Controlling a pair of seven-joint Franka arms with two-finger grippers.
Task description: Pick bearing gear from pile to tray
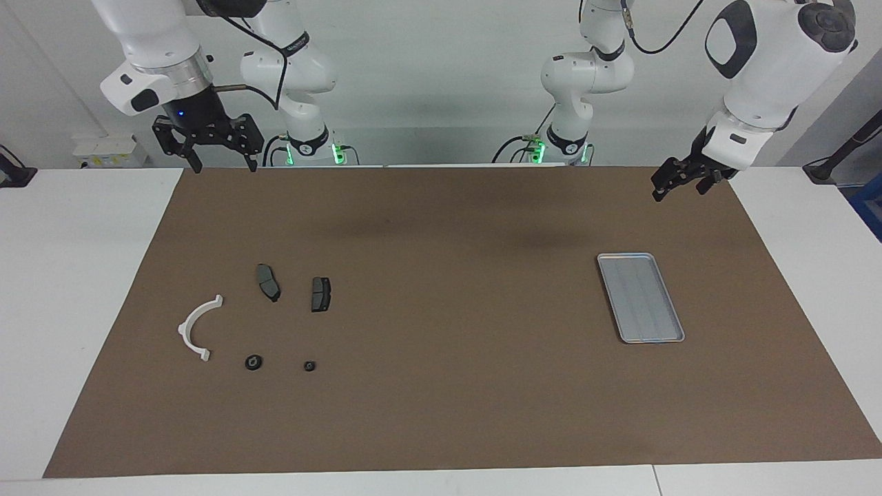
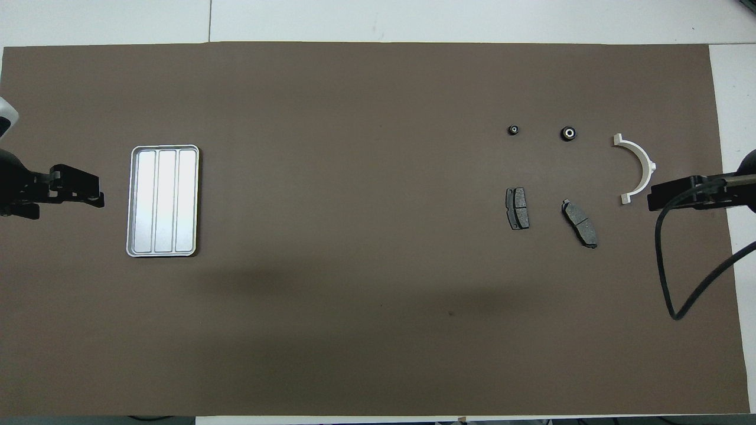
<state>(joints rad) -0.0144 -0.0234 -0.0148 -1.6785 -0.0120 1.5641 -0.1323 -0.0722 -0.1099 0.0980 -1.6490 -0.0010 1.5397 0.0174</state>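
Nothing has reached the tray (image 1: 641, 297) yet: it sits bare at the facing view's right. The pile (image 1: 253, 324) lies untouched at lower left, both small black round pieces (image 1: 253, 362) among it. The right gripper (image 1: 219, 148) hangs at upper left, fingers released; the left gripper (image 1: 679, 180) waits at upper right, also spread and holding nothing

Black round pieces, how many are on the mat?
2, both farthest from the robots in the pile: the bigger beside the white bracket, the smaller toward the tray. None hidden.
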